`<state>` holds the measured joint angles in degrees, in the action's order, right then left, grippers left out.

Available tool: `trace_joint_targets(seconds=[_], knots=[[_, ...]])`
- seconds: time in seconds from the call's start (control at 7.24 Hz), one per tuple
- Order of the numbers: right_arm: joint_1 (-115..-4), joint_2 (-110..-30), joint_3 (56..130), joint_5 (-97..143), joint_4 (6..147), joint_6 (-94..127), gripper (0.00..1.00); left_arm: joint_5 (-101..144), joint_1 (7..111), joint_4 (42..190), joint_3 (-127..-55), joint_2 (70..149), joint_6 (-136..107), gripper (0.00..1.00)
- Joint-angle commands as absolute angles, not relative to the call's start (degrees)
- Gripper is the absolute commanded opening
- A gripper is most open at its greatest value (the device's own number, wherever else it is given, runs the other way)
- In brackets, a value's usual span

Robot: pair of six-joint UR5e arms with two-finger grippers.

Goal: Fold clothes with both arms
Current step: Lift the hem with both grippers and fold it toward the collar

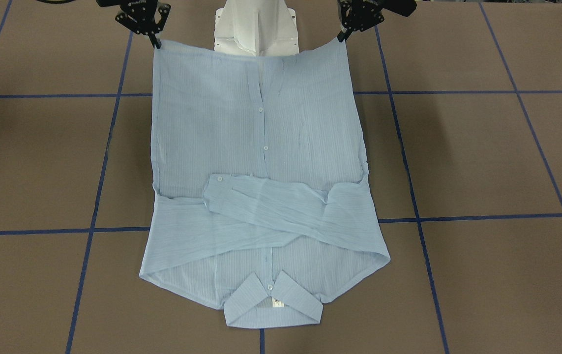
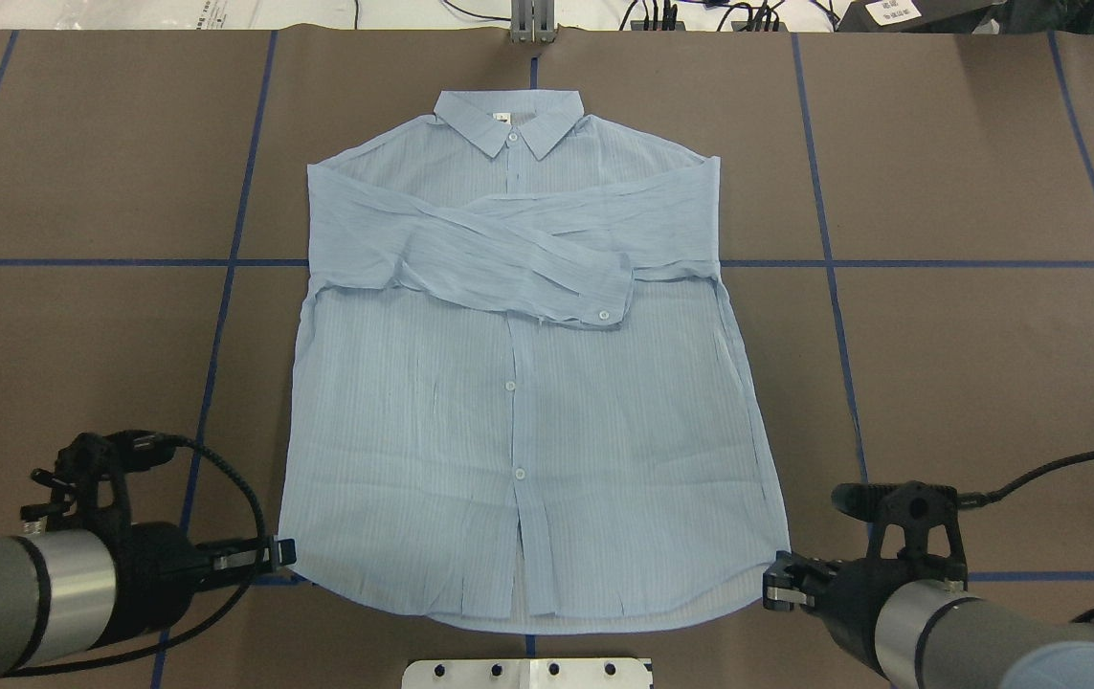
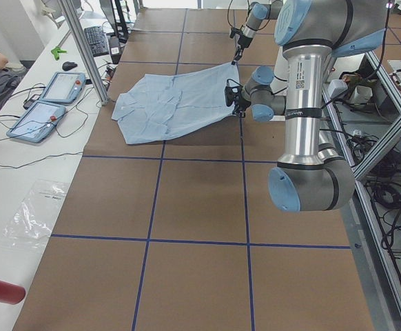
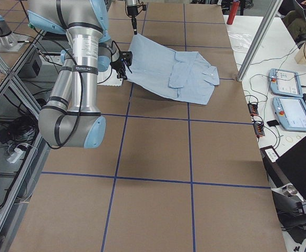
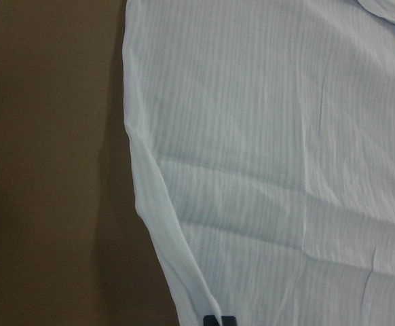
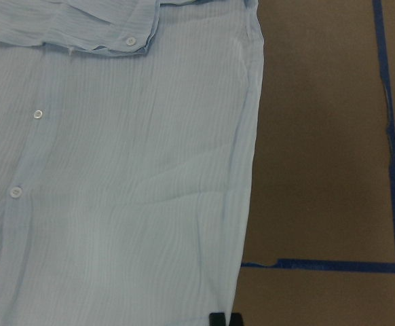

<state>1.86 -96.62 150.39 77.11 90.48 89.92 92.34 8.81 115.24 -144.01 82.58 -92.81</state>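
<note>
The only tag on the shirt (image 2: 518, 421) is a small white label (image 1: 277, 303) inside the collar, its print too small to read. The white lettering on the right gripper (image 1: 155, 43) and the sticker (image 3: 301, 74) on the near arm in the exterior left view are likewise illegible. The shirt sits mid-table (image 2: 968, 383), collar towards the far edge, hem at the robot's edge, and both sleeves crossed over the chest. The left gripper (image 2: 283, 552) is clenched on one hem corner and the right one on the other. From overhead the shirt looks flat. The front-facing view shows the hem lifted at both corners and sagging between them, in front of the white pedestal (image 1: 256, 29), and the side views show it clear of the table. Each wrist view shows only fabric, buttons, the taped brown table beside the shirt and a black fingertip (image 5: 219, 320) at the bottom edge.
</note>
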Motion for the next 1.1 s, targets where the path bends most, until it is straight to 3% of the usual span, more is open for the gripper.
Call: trace_joint_targets(seconds=[0.0,0.14,0.41,0.97], knots=[[0.2,-94.7,159.6,81.6,100.8,89.9,0.0,98.2,9.3,106.8,-153.1,83.2,-92.8,0.0],[-2.1,-93.8,157.8,81.5,100.8,89.7,0.0,97.7,10.4,106.1,-150.2,85.3,-92.8,0.0],[-10.3,-82.6,146.9,81.2,100.8,89.2,0.0,95.7,20.6,106.0,-137.8,93.2,-91.9,0.0],[-26.3,-68.8,135.0,81.0,100.9,89.0,0.0,91.3,33.7,106.0,-132.6,100.8,-86.0,0.0]])
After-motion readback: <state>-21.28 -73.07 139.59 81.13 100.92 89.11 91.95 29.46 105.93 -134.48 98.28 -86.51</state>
